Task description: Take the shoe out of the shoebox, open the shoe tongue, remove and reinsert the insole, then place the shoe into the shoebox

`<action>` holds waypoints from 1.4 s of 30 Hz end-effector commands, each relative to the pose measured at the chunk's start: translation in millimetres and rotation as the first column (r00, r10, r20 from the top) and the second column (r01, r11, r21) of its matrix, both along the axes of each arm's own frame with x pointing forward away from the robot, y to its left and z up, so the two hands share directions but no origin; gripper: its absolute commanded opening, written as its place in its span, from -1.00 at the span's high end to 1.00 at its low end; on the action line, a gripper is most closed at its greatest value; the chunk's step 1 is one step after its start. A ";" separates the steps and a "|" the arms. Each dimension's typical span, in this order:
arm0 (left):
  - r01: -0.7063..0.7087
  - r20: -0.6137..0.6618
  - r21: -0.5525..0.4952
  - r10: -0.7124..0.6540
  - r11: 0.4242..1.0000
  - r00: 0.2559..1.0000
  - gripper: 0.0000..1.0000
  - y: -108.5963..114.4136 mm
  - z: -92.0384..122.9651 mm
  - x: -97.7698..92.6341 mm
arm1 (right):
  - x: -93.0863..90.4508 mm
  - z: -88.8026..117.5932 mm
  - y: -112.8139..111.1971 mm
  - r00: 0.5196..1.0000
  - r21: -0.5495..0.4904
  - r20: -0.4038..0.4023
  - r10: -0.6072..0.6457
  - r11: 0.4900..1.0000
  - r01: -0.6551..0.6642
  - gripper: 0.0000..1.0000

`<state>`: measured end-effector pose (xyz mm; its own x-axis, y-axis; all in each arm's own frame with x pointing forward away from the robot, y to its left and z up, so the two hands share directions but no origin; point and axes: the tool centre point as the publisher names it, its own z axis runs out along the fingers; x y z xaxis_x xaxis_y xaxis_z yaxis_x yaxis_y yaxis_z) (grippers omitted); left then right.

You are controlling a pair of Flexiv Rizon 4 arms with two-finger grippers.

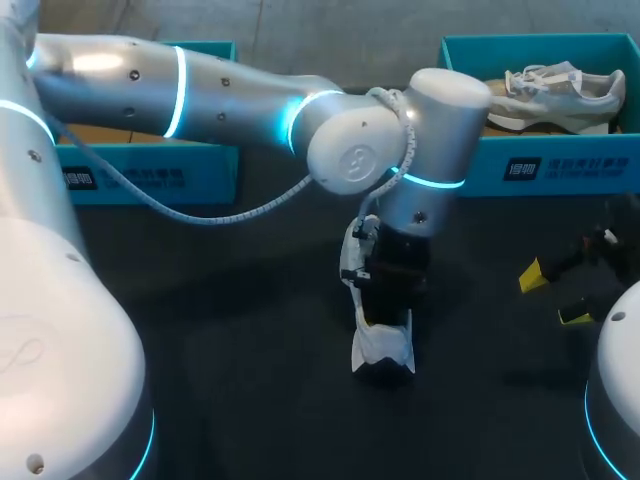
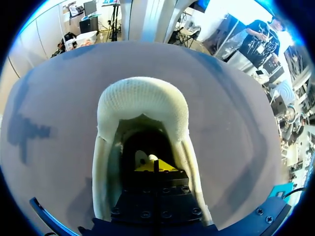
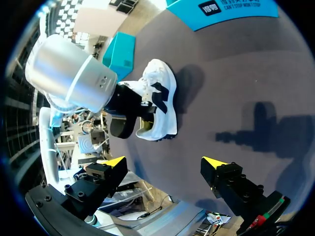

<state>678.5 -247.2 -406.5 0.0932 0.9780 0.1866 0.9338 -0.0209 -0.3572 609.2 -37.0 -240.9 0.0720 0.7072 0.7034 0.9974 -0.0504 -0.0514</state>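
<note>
While your left pincer (image 2: 153, 166) is sunk deep in the white shoe (image 1: 383, 345), which sits on the dark table (image 1: 230, 330) just 6 o'clock of centre, its yellow tips look clenched together. If you pull up now, the whole shoe may lift or tip with the insole, because nothing braces it: your right pincer (image 1: 553, 297) hangs released at 4 o'clock, well apart. The teal shoebox (image 1: 560, 170) at 1 o'clock holds a second shoe (image 1: 560, 95). Hidden from you: the insole itself, and whether the tips pinch it; the shoe's inside is dark, and the arm covers most of it from above
</note>
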 end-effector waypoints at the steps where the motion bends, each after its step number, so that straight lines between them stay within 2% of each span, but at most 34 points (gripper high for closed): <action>1: -0.011 0.019 -0.035 0.012 0.999 1.000 1.00 5.5 9.7 4.9 | -1.8 0.7 0.4 1.000 -0.003 0.000 -0.003 1.000 0.003 -1.00; 5: -0.007 0.043 -0.057 0.009 0.998 0.999 1.00 4.3 27.3 3.3 | -1.8 0.7 0.4 1.000 -0.003 0.000 -0.003 1.000 0.003 -1.00; 8: 0.002 0.033 -0.054 0.000 0.999 0.999 1.00 3.8 29.4 -1.1 | -1.8 0.7 0.4 1.000 -0.003 0.000 -0.003 1.000 0.003 -1.00; 20: 0.012 -0.027 0.055 -0.011 0.998 1.000 1.00 3.8 -18.6 -9.1 | -1.8 0.7 0.4 1.000 -0.003 0.000 -0.003 1.000 0.003 -1.00; 27: -0.023 0.002 0.041 0.023 0.999 1.000 1.00 0.9 -29.2 -7.5 | -1.8 0.7 0.4 1.000 -0.003 0.000 -0.003 1.000 0.003 -1.00; 31: -0.037 0.021 0.000 0.037 0.999 0.999 1.00 1.2 -16.0 -4.8 | -1.8 0.7 0.4 1.000 -0.003 0.000 -0.003 1.000 0.003 -1.00; 38: -0.080 0.073 -0.145 0.091 0.986 0.993 1.00 6.5 24.9 3.9 | -1.8 0.7 0.4 1.000 -0.003 0.000 -0.003 1.000 0.003 -1.00; 42: -0.080 0.088 -0.188 0.098 0.979 0.991 1.00 1.6 28.1 4.4 | -1.8 0.7 0.4 1.000 -0.003 0.000 -0.003 1.000 0.003 -1.00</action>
